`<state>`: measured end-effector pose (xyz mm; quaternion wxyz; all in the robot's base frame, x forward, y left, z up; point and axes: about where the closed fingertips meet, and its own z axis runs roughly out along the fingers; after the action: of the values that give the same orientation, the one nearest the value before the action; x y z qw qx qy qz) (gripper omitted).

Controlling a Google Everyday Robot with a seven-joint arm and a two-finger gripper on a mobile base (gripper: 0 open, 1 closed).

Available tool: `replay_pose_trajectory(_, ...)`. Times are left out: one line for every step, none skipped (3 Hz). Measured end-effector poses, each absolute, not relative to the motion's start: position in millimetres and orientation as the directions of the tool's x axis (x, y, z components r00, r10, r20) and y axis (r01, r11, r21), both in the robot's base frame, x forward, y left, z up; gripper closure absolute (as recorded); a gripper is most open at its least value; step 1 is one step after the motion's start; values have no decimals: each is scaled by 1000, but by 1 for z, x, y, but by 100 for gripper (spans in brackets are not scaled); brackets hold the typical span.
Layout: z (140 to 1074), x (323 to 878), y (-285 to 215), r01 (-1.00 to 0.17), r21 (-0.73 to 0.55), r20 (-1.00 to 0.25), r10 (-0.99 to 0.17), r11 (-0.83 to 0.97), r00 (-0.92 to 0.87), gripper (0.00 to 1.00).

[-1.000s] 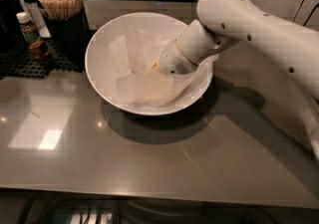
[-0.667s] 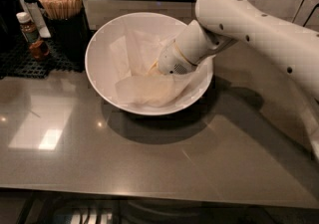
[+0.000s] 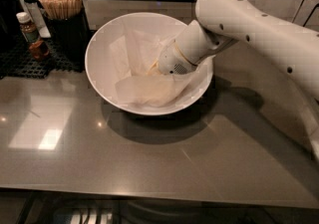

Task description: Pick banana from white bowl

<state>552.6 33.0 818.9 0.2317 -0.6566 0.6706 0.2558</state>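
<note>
The white bowl (image 3: 102, 63) stands on the grey counter, lined with crinkled white paper (image 3: 144, 88). My white arm comes in from the right over the rim, and its wrist (image 3: 182, 54) points down and to the left into the bowl. The gripper (image 3: 153, 70) is low inside the bowl, near its middle and against the paper, mostly hidden behind the wrist. Only a small yellowish patch shows at its tip. The banana is hidden from this view.
At the back left, a black mat (image 3: 30, 61) holds a dark holder of wooden sticks (image 3: 62, 4), a small brown sauce bottle (image 3: 30, 31) and other containers. The counter's front edge (image 3: 149, 195) runs across the bottom.
The arm has stayed in place. The bowl has stayed put, but the paper has shifted slightly.
</note>
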Motion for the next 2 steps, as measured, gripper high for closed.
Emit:
replay_pose_trajectory(819,553,33,-999,39,-647,-762,7,-30,58)
replay_pose_trajectory(819,553,33,-999,39,-647,-762,7,-30,35)
